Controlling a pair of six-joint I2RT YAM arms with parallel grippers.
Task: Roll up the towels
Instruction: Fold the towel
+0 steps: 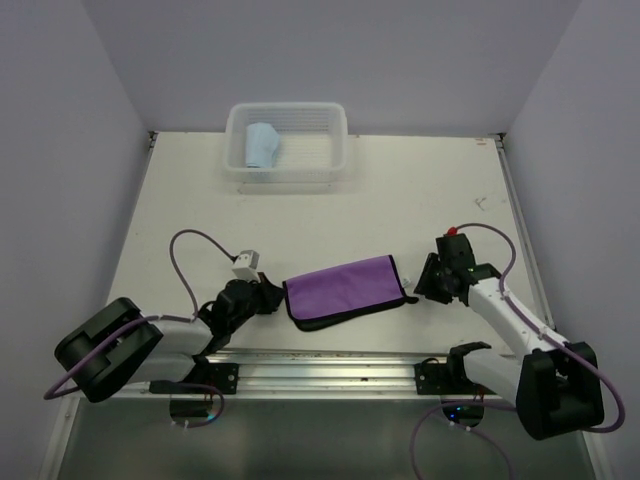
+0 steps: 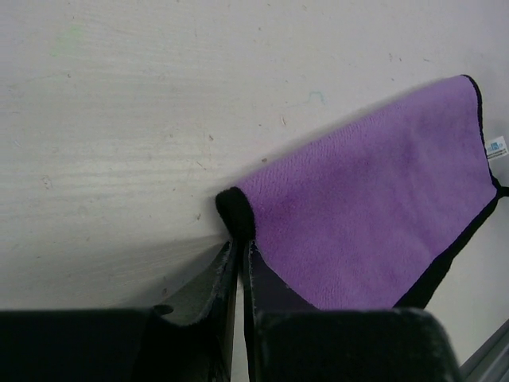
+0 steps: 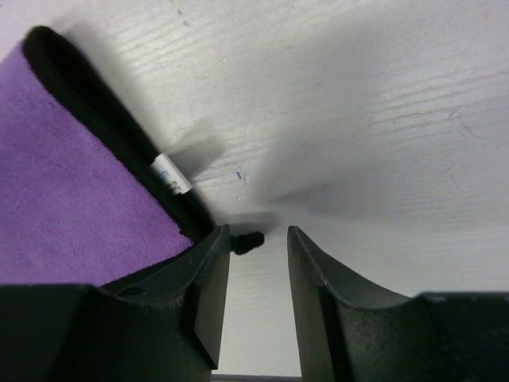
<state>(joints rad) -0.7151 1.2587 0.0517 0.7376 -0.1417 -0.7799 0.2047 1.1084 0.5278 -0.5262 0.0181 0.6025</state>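
Towel (image 2: 374,215) edge pinched in left end effector (image 2: 238,243)

Robotics lab cell: bare walls (image 1: 350,60) around a white table (image 1: 200,200), cabled left arm (image 1: 170,340) and right arm (image 1: 510,320) on a near rail (image 1: 320,365).

Ahead of me the white counter (image 1: 400,200) runs back to pale lavender-grey walls (image 1: 330,50). At its far edge, left of centre, stands a translucent white basket (image 1: 290,178) with ribbed sides. A metal rail (image 1: 320,365) lies along the near edge. The counter's surface shows fine grain, a dark scuff (image 1: 482,203) far right and a faint greenish smudge (image 2: 70,38).
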